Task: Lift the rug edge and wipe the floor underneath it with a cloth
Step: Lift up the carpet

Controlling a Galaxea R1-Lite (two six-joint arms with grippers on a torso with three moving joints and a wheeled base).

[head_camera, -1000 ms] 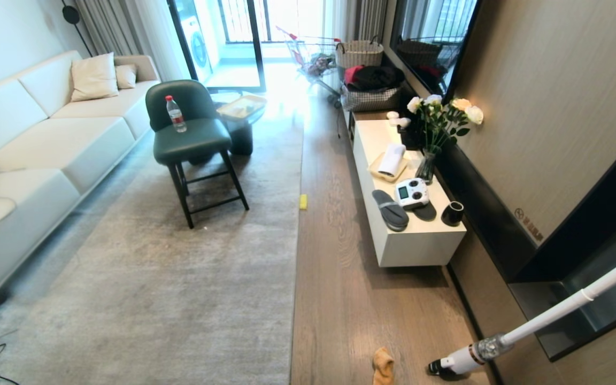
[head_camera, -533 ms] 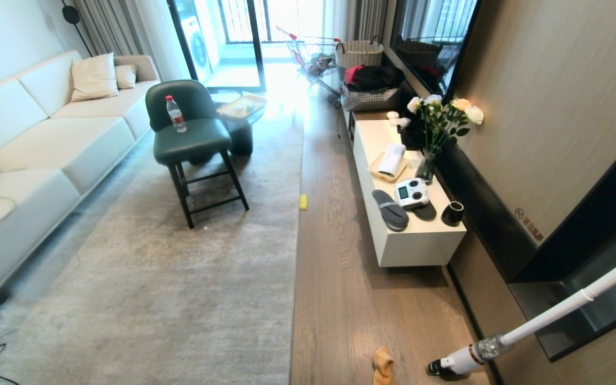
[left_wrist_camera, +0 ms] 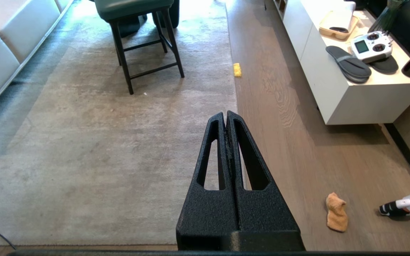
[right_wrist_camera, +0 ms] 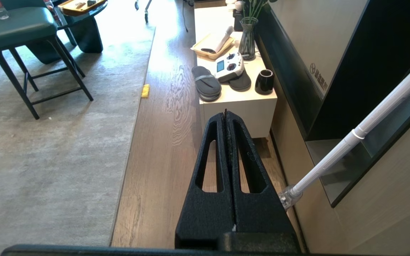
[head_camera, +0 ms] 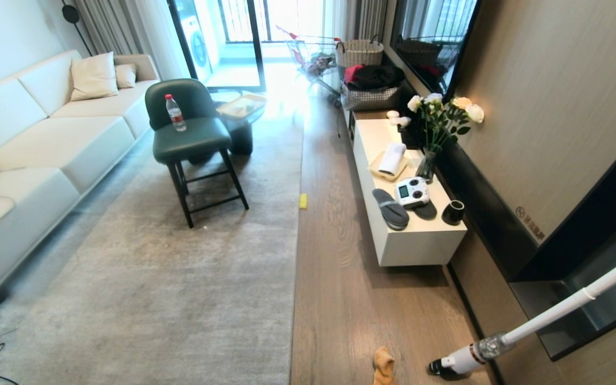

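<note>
Nothing of the task is done yet, by the look of it: the cloth (head_camera: 383, 366) lies crumpled and untouched on the floor (head_camera: 340, 278), low in the head view a little right of centre, and the rug edge (head_camera: 295, 256) lies flat, a straight line running up the middle of the frame

Step in hand, judged: approach only. No arm shows in the head view. Next move calls for getting low and close to the cloth, spreading one claw and picking the cloth up; the other claw must take the rug edge and raise it

Cloth: orange-tan, fluffy. Well apart from the rug edge, nearer the vacuum head (head_camera: 460, 361) at lower right of the head view. In the left wrist view it sits in the lower right of the frame (left_wrist_camera: 336, 216)

Left gripper (left_wrist_camera: 226, 114): fingers pressed together, pinching nothing, tip over the rug border in its own view; cloth well off to one side of it, not touching

Right gripper (right_wrist_camera: 225, 113): fingers likewise pressed together, empty, pointing over bare planks towards the white cabinet (right_wrist_camera: 237, 103). Cloth is not in this view

Outward from the cloth:
- small yellow block (head_camera: 303, 201) on the planks just beside the rug edge, mid-frame
- white cabinet top carries slippers (head_camera: 391, 209), a remote controller (head_camera: 412, 193), a black cup (head_camera: 453, 212), a rolled white towel (head_camera: 392, 159) on a tray, a vase of flowers (head_camera: 436, 128)
- green chair (head_camera: 190, 139) stands on the rug, upper left of centre, a water bottle (head_camera: 175, 113) upright on its seat
- pale sofa (head_camera: 35, 149) along the left edge
</note>
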